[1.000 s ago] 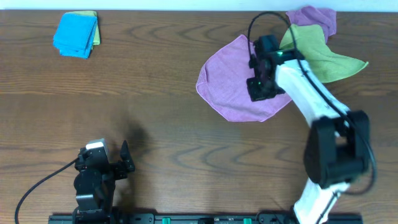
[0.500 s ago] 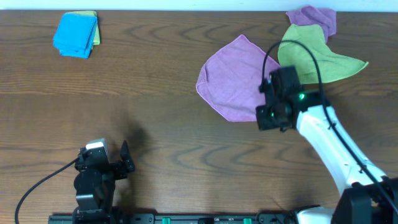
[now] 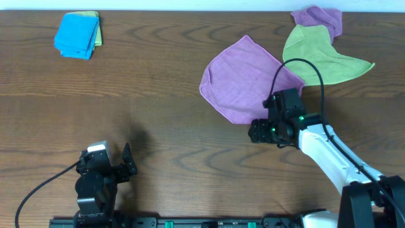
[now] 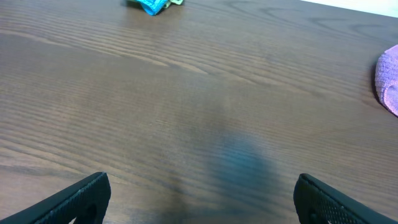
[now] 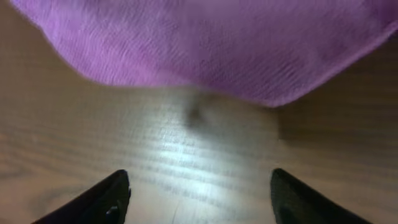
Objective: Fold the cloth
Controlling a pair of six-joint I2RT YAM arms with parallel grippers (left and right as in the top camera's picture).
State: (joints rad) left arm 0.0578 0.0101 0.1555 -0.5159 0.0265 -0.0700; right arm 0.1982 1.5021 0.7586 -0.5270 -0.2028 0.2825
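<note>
On the right half of the wooden counter [image 3: 158, 95], toward the far edge, the cloth [image 3: 243, 79] is lying spread out flat, a lilac square turned so it sits like a diamond. Not folded at all yet as far as I can see. Its right edge touches a lime-green cloth [image 3: 329, 60], which is rumpled and a bit smaller looking. I can't tell which of the two is on top where they meet. Behind the green one, right at the back edge, there's another purple cloth [image 3: 319, 19] bunched up. Way over in the far left corner sits a folded blue cloth [image 3: 76, 35] with a yellow-green layer peeking out along its right side.

The right gripper [image 5: 202, 199] is down low just beside the near edge of the lilac one, fingers spread apart with only bare wood between them. It isn't touching the fabric. The left gripper [image 4: 199, 199] is parked at the near left, well apart from everything, fingers wide apart too and holding nothing.
</note>
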